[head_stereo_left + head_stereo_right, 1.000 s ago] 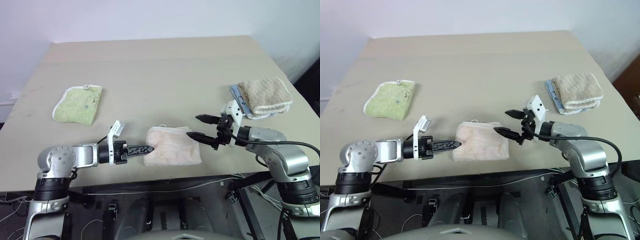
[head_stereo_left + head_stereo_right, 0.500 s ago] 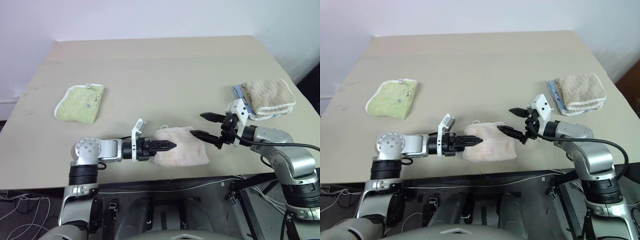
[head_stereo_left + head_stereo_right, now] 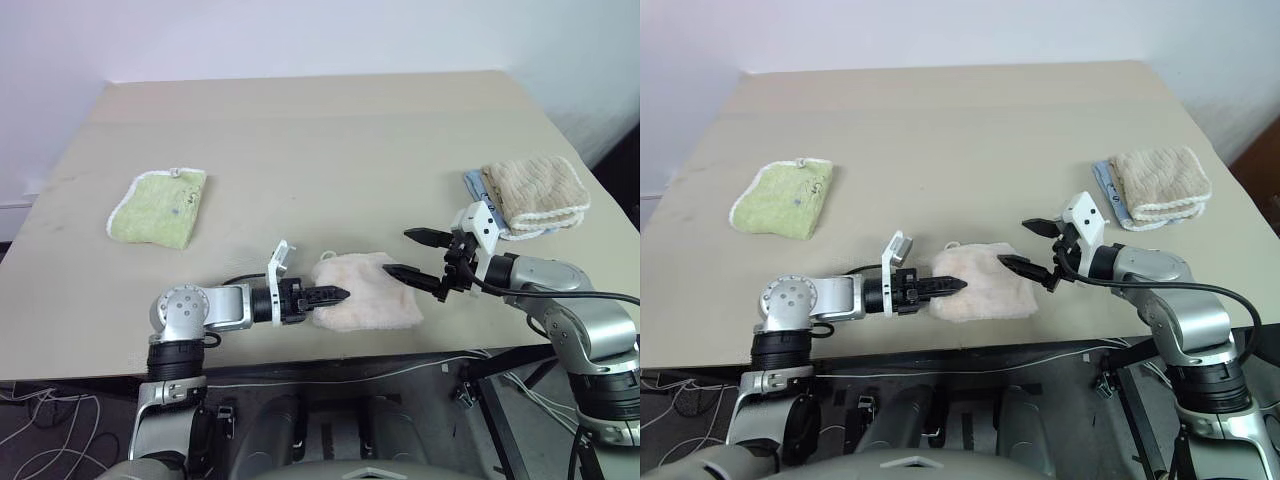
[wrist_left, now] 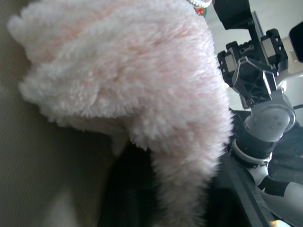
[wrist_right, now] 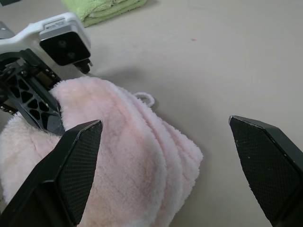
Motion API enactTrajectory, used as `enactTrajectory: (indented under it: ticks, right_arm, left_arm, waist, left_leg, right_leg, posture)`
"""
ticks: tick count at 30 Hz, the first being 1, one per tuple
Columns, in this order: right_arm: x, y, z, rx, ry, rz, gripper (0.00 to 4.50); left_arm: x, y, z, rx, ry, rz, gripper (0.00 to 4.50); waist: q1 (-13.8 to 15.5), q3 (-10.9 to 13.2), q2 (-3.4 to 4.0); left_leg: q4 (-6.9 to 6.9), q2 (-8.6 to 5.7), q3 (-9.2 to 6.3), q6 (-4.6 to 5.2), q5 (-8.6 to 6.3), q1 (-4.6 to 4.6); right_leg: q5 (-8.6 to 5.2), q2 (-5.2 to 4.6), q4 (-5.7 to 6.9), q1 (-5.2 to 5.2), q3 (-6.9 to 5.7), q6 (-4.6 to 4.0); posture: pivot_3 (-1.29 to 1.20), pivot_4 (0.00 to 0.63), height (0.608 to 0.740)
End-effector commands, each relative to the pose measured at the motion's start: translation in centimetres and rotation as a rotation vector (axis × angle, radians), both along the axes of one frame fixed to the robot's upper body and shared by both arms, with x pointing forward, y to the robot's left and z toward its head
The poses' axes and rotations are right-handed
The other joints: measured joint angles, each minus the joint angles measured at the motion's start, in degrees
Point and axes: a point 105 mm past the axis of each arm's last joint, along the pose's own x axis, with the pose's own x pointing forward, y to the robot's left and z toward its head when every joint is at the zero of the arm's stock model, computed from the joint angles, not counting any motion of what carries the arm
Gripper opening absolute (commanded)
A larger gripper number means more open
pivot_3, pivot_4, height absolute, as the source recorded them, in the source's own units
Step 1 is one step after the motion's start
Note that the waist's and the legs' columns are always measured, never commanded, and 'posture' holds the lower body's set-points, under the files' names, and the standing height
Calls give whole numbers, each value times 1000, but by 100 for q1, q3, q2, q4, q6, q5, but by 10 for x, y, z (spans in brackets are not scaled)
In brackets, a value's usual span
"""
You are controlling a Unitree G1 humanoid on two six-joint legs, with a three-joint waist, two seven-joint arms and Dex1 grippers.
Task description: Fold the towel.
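Note:
The towel (image 3: pixel 372 298), pale pink and folded into a thick pad, lies near the table's front edge, with a small white loop at its far left corner. My left gripper (image 3: pixel 338 295) reaches in level from the left and is shut on the towel's left edge; in the left wrist view the pink pile (image 4: pixel 142 71) bulges over the fingers. My right gripper (image 3: pixel 398 251) hovers open over the towel's right end, one finger above the cloth (image 5: pixel 118 156) and one toward the bare table, touching nothing.
A folded light green towel (image 3: pixel 158 208) lies at the left of the beige table (image 3: pixel 320 140). At the right, a folded beige-tan towel (image 3: pixel 535 190) rests on a blue-edged item (image 3: pixel 474 186). The pink towel sits close to the table's front edge.
My left arm swung right to the towel's left edge and its fingers closed there, bunching that edge slightly rightward. The right gripper stayed open in place.

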Motion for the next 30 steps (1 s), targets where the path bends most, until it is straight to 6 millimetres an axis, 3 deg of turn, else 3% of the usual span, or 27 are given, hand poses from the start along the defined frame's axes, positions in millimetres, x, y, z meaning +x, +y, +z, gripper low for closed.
enactTrajectory:
  ticks: [1,5,10,13,15,18,22,26,30]
  right_arm:
    - [2,2,14,10,-69,6,4500]
    - [4,4,17,25,-78,10,4500]
    - [7,3,21,31,-97,10,4500]
    - [9,2,22,35,-105,6,4500]
    - [12,4,21,41,-108,11,4500]
    - [15,9,21,45,-112,25,4500]
    - [19,11,19,41,-117,35,4500]
    - [22,13,19,36,-119,47,4500]
    - [24,16,21,35,-121,68,4500]
  left_arm:
    - [3,7,6,-14,-29,31,23]
    - [7,10,7,-5,-42,53,23]
    - [29,24,30,-9,-173,178,23]
    - [41,32,70,-72,-320,262,23]
    - [52,39,108,-133,-432,348,23]
    - [66,51,143,-167,-523,477,23]
    - [88,80,173,-164,-573,695,23]
    - [97,113,199,-166,-647,833,23]
    - [106,153,210,-94,-695,976,23]
  waist:
    - [0,0,0]
    - [-2,0,0]
    - [0,0,-1]
    - [2,2,-2]
    - [10,5,-7]
    - [10,13,-21]
    - [-4,12,-21]
    - [1,13,-21]
    - [-3,15,-23]
  left_leg:
    - [0,0,0,0,0,0]
    - [1,0,0,0,0,0]
    - [0,0,0,0,0,0]
    - [1,0,0,0,0,-1]
    - [0,0,0,0,0,-2]
    - [10,-1,-4,-2,1,-19]
    - [7,-3,-3,-3,1,-19]
    - [4,-2,-3,-10,6,-19]
    - [8,-3,-4,-12,8,-18]
  right_leg:
    - [0,0,0,0,0,0]
    - [0,0,1,0,0,0]
    - [0,1,1,-1,0,0]
    - [0,0,1,0,0,0]
    - [0,0,-2,0,-1,0]
    - [11,2,3,-13,-7,18]
    - [14,5,1,-12,-7,23]
    - [15,11,9,-19,-9,26]
    - [15,12,13,-17,-12,26]
  posture:
    - [0,150,740]
    - [0,150,740]
    - [0,150,740]
    - [0,150,740]
    - [0,150,740]
    - [0,150,740]
    - [0,150,740]
    - [0,150,740]
    - [0,150,740]
